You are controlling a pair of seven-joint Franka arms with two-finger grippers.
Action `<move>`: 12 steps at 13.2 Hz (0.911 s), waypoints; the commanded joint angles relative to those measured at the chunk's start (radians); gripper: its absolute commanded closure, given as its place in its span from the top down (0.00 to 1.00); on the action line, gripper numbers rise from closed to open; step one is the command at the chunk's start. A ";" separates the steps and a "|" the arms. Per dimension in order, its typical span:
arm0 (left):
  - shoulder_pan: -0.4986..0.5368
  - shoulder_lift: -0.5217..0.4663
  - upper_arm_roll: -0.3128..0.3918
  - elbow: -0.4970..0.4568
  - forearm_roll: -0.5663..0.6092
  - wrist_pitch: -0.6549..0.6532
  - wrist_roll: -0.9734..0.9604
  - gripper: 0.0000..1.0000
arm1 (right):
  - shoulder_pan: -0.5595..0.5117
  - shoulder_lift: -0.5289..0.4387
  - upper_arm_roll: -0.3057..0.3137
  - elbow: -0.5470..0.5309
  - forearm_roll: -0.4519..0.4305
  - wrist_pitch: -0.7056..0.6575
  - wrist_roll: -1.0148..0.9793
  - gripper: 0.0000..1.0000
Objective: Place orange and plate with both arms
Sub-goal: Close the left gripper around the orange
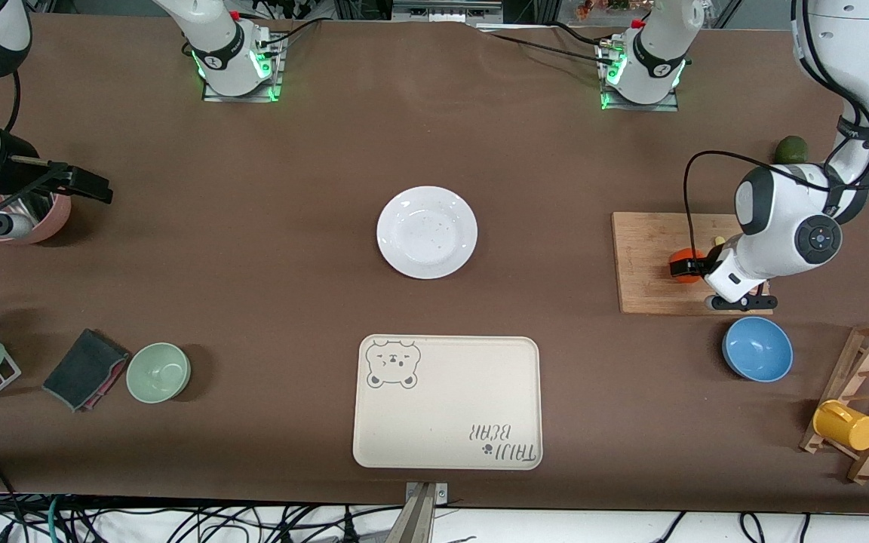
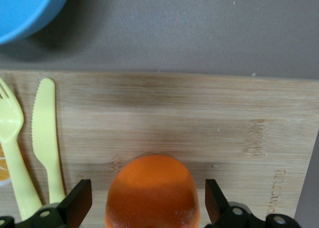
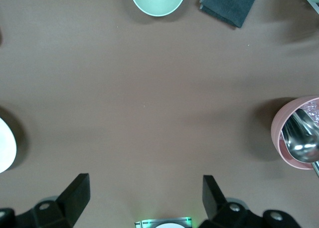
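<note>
Straddling the round glossy orange [image 2: 152,193] on bamboo, left jaws wide; right jaws wide.

Glossy plate [image 1: 427,232]; wooden board [image 1: 653,264].

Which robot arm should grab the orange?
The left one. The left gripper is open right around the orange on the cutting board. The right gripper hangs open over bare table.

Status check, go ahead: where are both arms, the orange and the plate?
Left gripper open, jaws astride the orange on the cutting board. Right gripper open, waiting over bare table. Plate mid-table, nothing on it, path clear.
</note>
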 commanded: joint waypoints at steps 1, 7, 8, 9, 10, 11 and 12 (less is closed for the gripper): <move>0.002 -0.009 0.002 -0.025 0.001 0.017 0.015 1.00 | -0.009 -0.010 0.009 -0.003 0.002 -0.007 -0.008 1.00; 0.002 -0.007 0.001 -0.037 0.001 0.018 0.015 0.25 | -0.009 -0.010 0.009 -0.003 0.002 -0.007 -0.008 1.00; 0.002 -0.010 0.001 -0.035 0.001 0.017 0.015 0.13 | -0.009 -0.008 0.009 -0.003 0.002 -0.007 -0.007 1.00; 0.002 -0.018 0.001 -0.034 0.001 0.009 0.015 0.06 | -0.009 -0.008 0.009 -0.003 0.002 -0.007 -0.008 1.00; -0.001 -0.042 -0.001 -0.032 0.000 0.000 0.011 0.02 | -0.009 -0.010 0.009 -0.003 0.002 -0.007 -0.008 1.00; -0.013 -0.079 -0.005 -0.028 -0.007 -0.017 -0.001 0.00 | -0.009 -0.010 0.009 -0.003 0.002 -0.007 -0.008 1.00; -0.043 -0.114 -0.010 -0.025 -0.010 -0.043 -0.005 0.00 | -0.009 -0.010 0.009 -0.003 0.002 -0.007 -0.008 1.00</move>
